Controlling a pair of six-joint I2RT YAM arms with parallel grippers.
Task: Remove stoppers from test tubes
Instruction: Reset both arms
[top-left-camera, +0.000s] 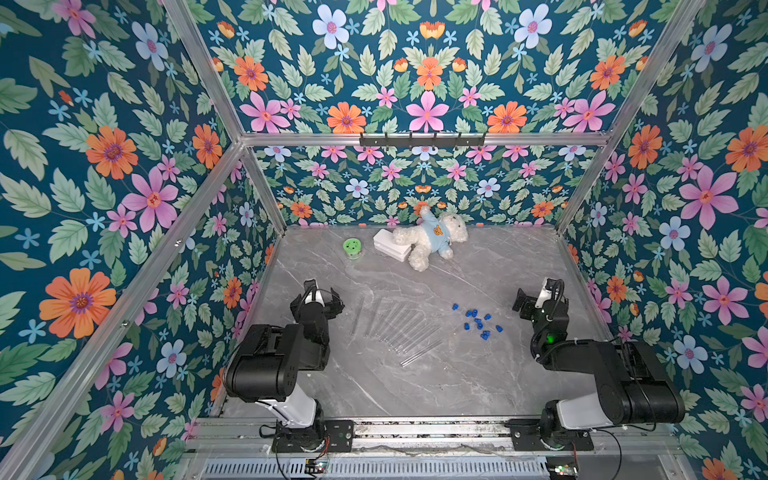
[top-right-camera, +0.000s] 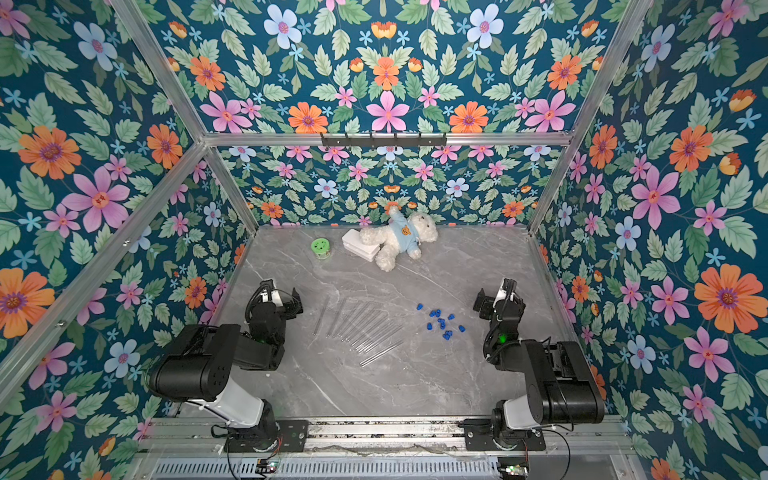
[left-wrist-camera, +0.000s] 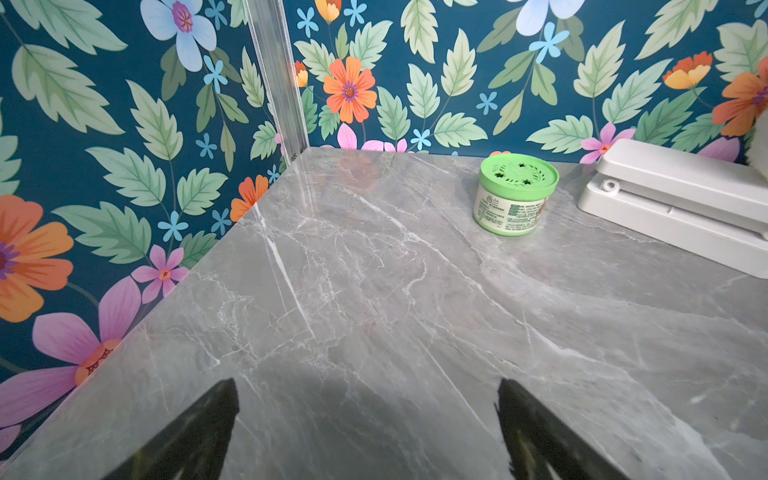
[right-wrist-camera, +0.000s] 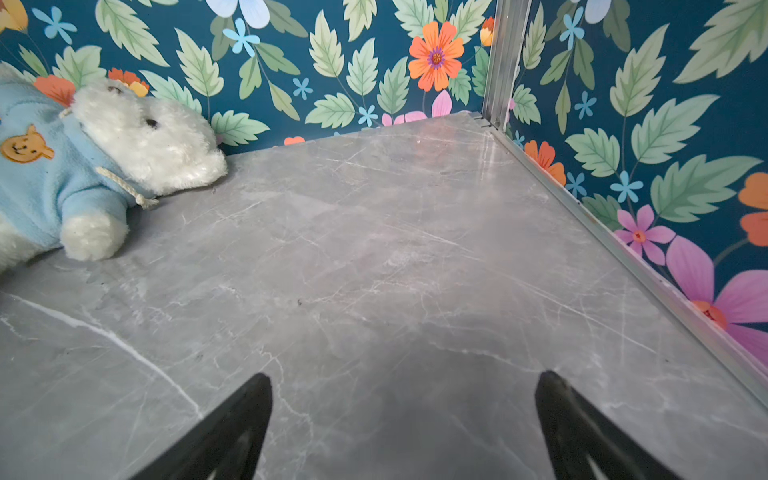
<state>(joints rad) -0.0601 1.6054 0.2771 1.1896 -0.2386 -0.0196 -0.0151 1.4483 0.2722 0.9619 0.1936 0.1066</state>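
Observation:
Several clear test tubes (top-left-camera: 395, 328) (top-right-camera: 359, 328) lie fanned out side by side on the grey marble table (top-left-camera: 415, 386), in both top views. No blue shows on their ends. Several small blue stoppers (top-left-camera: 478, 322) (top-right-camera: 442, 322) lie loose in a cluster to the right of the tubes, apart from them. My left gripper (top-left-camera: 322, 295) (top-right-camera: 282, 297) (left-wrist-camera: 368, 386) stands open left of the tubes, with only bare marble between its fingers. My right gripper (top-left-camera: 536, 297) (top-right-camera: 496, 297) (right-wrist-camera: 405, 380) is open right of the stoppers and holds nothing. Neither wrist view shows tubes or stoppers.
At the back stand a green-lidded jar (top-left-camera: 352, 247) (left-wrist-camera: 515, 195), a white box (top-left-camera: 392, 245) (left-wrist-camera: 673, 195) and a white teddy bear in a blue top (top-left-camera: 432, 241) (right-wrist-camera: 83, 166). Floral walls with aluminium posts enclose the table on three sides.

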